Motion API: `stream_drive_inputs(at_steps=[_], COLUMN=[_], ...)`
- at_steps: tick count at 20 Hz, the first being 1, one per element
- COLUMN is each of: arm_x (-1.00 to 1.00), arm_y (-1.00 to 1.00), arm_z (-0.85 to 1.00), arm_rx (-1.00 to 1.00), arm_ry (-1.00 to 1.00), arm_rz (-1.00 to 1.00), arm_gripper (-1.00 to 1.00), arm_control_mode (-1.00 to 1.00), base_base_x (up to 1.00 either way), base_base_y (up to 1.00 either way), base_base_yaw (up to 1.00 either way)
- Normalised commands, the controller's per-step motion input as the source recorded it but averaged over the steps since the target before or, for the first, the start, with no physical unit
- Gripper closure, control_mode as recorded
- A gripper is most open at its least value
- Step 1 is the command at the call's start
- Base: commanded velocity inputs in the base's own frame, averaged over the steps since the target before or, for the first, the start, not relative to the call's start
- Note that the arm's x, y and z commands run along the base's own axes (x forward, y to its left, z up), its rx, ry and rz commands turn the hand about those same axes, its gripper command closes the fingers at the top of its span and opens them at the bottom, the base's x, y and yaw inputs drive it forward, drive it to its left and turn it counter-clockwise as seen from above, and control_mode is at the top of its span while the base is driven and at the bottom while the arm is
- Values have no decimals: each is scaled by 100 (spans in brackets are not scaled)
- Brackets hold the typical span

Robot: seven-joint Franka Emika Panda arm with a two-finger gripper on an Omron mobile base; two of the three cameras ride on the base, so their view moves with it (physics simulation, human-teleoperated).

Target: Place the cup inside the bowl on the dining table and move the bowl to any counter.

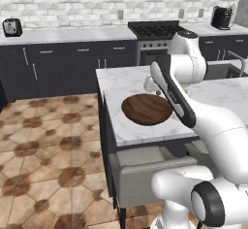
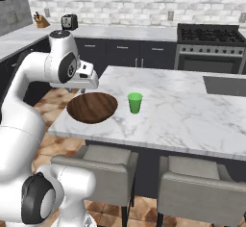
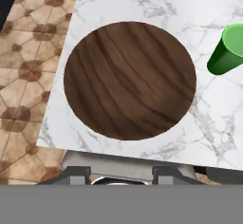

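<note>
Evidently the first step is only being approached: the cup (image 2: 135, 102) stands upright on the dining table (image 2: 192, 110), just beside the bowl (image 2: 92, 107) and clear of its rim, and nothing is carried. The bowl lies empty near the table's corner, above a grey chair (image 2: 93, 170). The gripper (image 2: 89, 79) is held toward the bowl's near side, not over the cup. Whether the jaws are parted or closed cannot be told; in the hand view only two dark finger tips (image 3: 76, 174) are seen at the bottom edge, with no thing between them.

The next move is judged to call for a sideways shift toward the cup, then a descent around its narrow body.

In the left base view the cup is hidden behind the forearm. In the hand view the cup is cut off at the right edge.
</note>
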Motion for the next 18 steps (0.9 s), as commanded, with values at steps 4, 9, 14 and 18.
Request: stream_drive_inputs(at_steps=[4,9,14,18], arm_x=[2,20,33,40], arm_y=[2,1,-2,-19], arm_z=[0,-6,0,0], arm_rx=[0,0,0,0], arm_ry=[0,0,0,0], arm_rz=[0,0,0,0], arm_gripper=[-100,-100,-100,-100], arm_control_mode=[-100,-100,-100,-100], base_base_x=[0,0,0,0], base_base_y=[0,0,0,0], base_base_yaw=[0,0,0,0])
